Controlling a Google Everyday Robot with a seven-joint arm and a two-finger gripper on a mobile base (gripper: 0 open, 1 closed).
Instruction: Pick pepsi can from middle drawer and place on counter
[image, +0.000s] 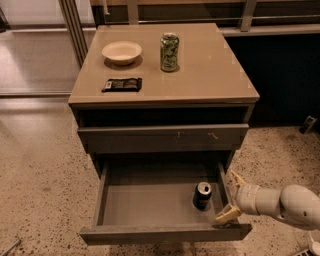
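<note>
And here's the drawer (145, 199), pulled wide open low on the cabinet, with the pepsi can (202, 195) standing upright in its right half, close to the right wall and towards the front. The claw (231, 197) comes in from the right on its pale arm (285, 202), its fingers (227, 214) spread apart over that right wall, just beside the can and gripping nothing (whether a tip brushes the can, I cannot tell). Up top, the tan desk (215, 75) carries a pale bowl (121, 51), a green can (169, 51) standing upright and a flat black packet (122, 84) near the front left edge.
</note>
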